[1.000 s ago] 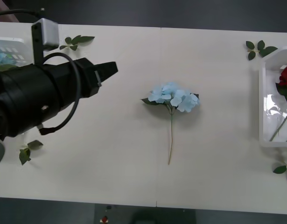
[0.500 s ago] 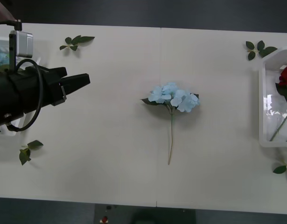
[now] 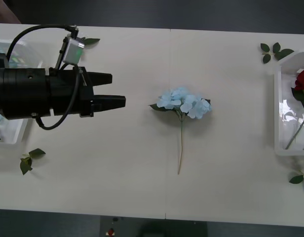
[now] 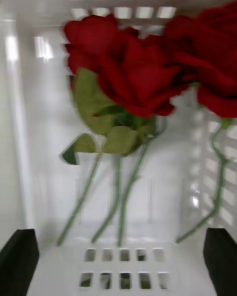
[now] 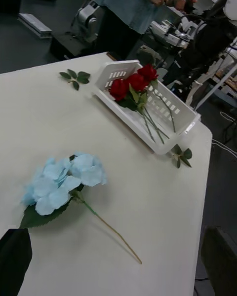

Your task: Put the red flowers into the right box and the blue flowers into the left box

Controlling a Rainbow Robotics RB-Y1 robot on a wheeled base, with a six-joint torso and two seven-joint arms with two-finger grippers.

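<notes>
The left gripper [image 3: 117, 90] hovers over the table [image 3: 142, 59] with its two black fingers spread and nothing between them, aimed straight at the one blue flower [image 3: 184, 103] not yet boxed. That flower lies ahead of the fingertips, well apart from them, with bare table between. Its long axis runs crosswise to the gripper's reach: the fluffy head sits nearly in line with the fingers, and the thin stem [image 3: 181, 148] trails off to one side, toward the robot. I'd judge the left arm much the nearer and the natural one to take it, closing across the stem just below the head. Behind the gripper, partly hidden by the arm, is the left box [image 3: 13, 134]; what it holds I cannot count. Far beyond the flower is the right box [image 5: 143, 116], where the right gripper [image 4: 118, 256] hangs with fingers apart and empty over four red flowers [image 5: 132, 84]. Four loose leaf sprigs [image 3: 273, 51] lie scattered about.
</notes>
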